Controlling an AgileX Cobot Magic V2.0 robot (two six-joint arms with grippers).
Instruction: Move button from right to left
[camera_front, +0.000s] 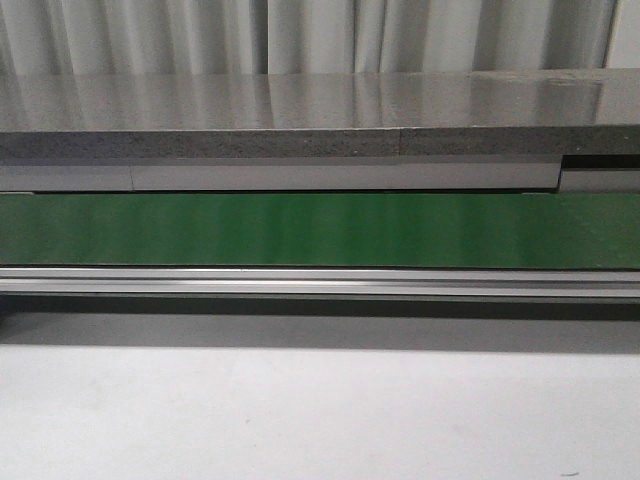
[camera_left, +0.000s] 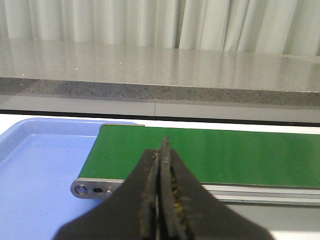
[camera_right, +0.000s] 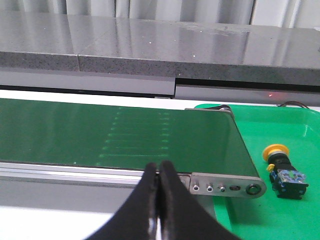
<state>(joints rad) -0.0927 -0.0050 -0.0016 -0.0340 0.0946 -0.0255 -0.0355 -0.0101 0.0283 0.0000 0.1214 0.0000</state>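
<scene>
The button (camera_right: 282, 170) lies on its side in the green tray (camera_right: 295, 130), just past the right end of the green conveyor belt (camera_right: 125, 132); its yellow cap faces away and its black body shows green and blue marks. My right gripper (camera_right: 158, 167) is shut and empty, hanging over the belt's near rail, apart from the button. My left gripper (camera_left: 161, 150) is shut and empty, over the left end of the belt (camera_left: 210, 155). Neither gripper shows in the front view, and the button is out of that view.
A blue tray (camera_left: 35, 165) lies at the belt's left end. The belt (camera_front: 320, 230) runs across the front view with a metal rail (camera_front: 320, 282) before it and a grey stone ledge (camera_front: 320, 115) behind. White tabletop (camera_front: 320, 410) lies in front.
</scene>
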